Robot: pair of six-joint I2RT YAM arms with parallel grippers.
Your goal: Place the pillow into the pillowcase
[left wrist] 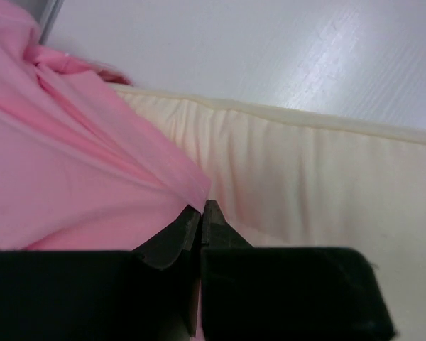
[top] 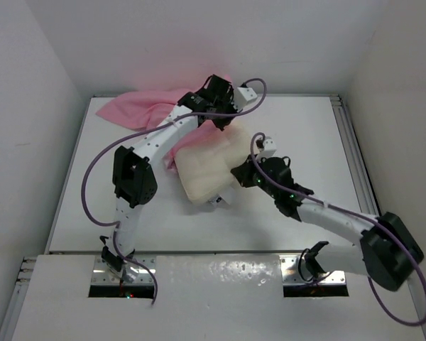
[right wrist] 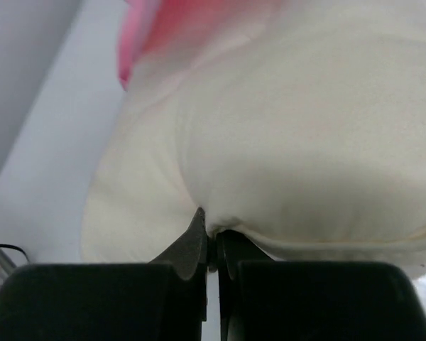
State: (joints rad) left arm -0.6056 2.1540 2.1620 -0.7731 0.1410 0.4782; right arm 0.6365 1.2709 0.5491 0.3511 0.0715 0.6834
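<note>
The cream pillow (top: 206, 167) lies mid-table, its far end under the crumpled pink pillowcase (top: 135, 110). My left gripper (top: 224, 119) reaches over that far end. In the left wrist view its jaws (left wrist: 201, 207) are shut on a fold of the pillowcase (left wrist: 71, 185) where it meets the pillow (left wrist: 319, 177). My right gripper (top: 236, 174) sits at the pillow's right side. Seen from the right wrist, the right gripper (right wrist: 211, 229) is shut on a pinch of the pillow (right wrist: 291, 128) at its seam, with a bit of the pillowcase (right wrist: 192, 21) beyond.
The white table (top: 298, 135) is boxed in by white walls at the back and both sides. A metal rail (top: 344, 135) runs along its right edge. Purple cables loop off both arms.
</note>
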